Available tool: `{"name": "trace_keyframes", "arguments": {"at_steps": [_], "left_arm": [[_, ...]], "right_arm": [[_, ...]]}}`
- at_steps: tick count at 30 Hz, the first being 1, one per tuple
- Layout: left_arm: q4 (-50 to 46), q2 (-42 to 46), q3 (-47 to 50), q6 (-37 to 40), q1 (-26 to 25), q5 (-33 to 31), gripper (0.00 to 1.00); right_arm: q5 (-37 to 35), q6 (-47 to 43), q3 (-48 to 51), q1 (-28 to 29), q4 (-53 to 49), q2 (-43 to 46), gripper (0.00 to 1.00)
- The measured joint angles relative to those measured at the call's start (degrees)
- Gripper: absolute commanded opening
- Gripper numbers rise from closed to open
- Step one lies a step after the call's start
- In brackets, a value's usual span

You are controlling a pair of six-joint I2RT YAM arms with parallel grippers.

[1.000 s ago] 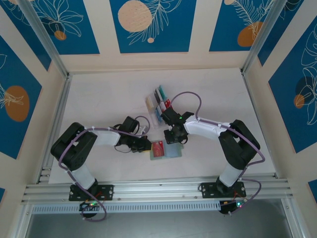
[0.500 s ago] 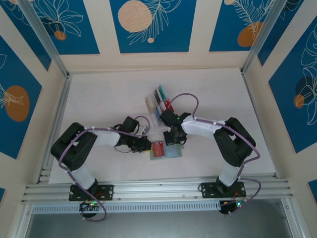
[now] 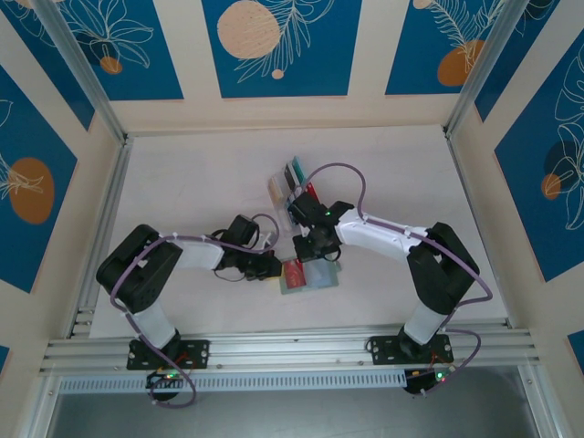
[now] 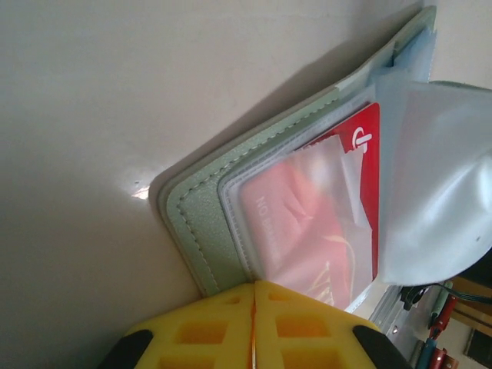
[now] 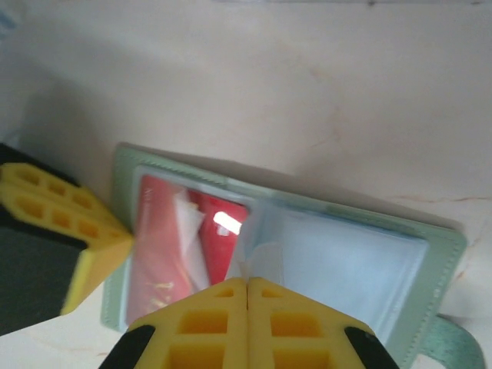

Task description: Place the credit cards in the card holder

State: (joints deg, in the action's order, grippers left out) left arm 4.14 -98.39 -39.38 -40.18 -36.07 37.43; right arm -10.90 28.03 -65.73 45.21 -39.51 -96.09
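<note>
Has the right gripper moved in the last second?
Yes: the right gripper has shifted slightly left, now more nearly below the rack, over the card holder.

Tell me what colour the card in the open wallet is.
The card is red, clearest in the left wrist view.

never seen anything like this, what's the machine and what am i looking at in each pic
Two robot arms are bolted to a table. The wide picture looks down from above: left arm on the left, right arm on the right. The close-ups come from wrist cameras; the yellow blocks are gripper fingers. On the table lie an open green card holder with a red card in a clear pocket and, farther back, a clear rack of more cards. The left gripper is shut, its tip at the holder's edge. The right gripper is shut, seemingly pinching up a clear inner leaf.
</note>
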Motion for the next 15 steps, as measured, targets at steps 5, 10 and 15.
{"name": "trace_keyframes", "arguments": {"at_steps": [5,10,15], "left_arm": [[0.83,-0.15,0.02,-0.44,-0.35,-0.02,0.08],[2.23,-0.35,0.37,-1.53,-0.59,0.04,0.07],[6.84,-0.46,2.40,-4.28,-0.44,0.96,0.07]], "right_arm": [[4.35,1.09,-0.96,0.33,0.55,-1.40,0.05],[9.66,3.37,-1.01,0.28,2.75,-3.50,0.20],[17.49,5.57,0.44,-0.50,7.87,-3.48,0.30]]}}
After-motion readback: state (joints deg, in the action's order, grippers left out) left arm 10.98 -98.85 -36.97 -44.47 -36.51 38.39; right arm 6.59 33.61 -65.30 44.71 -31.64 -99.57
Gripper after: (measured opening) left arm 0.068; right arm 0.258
